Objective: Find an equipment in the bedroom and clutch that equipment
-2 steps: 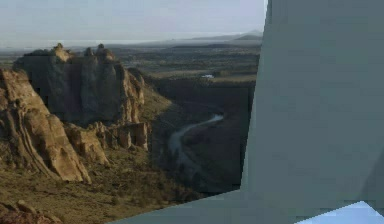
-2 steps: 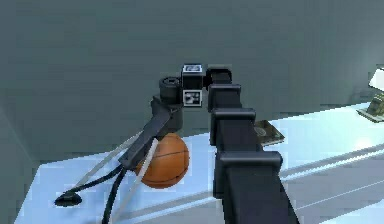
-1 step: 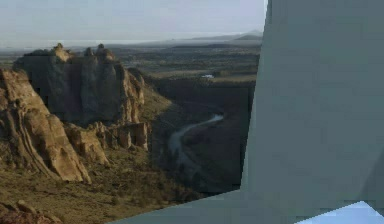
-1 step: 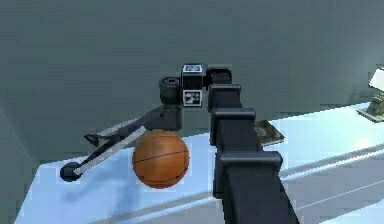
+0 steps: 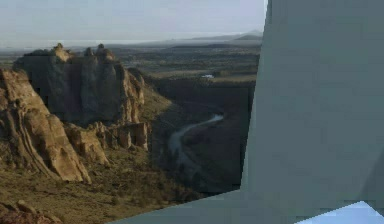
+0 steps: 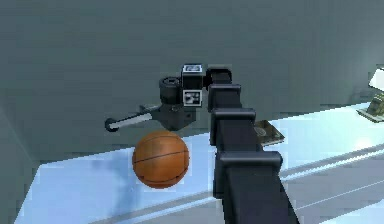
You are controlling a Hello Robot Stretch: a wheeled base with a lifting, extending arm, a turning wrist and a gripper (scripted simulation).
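An orange basketball (image 6: 161,159) with dark seams sits low in the arm side view, against a pale blue flat surface (image 6: 80,190). The dark arm (image 6: 240,150) rises from the bottom edge, with two white marked squares at its far end. Left of them is the gripper (image 6: 115,124), its thin fingers (image 6: 135,117) pointing left just above the ball. I cannot tell whether the gripper touches the ball or holds anything.
A flat brownish book-like thing (image 6: 266,131) lies right of the arm. A small object (image 6: 376,95) stands at the right edge. A grey wall (image 6: 90,60) backs the surface. The forward view has a rocky canyon landscape (image 5: 90,110) and a grey wall panel (image 5: 320,100).
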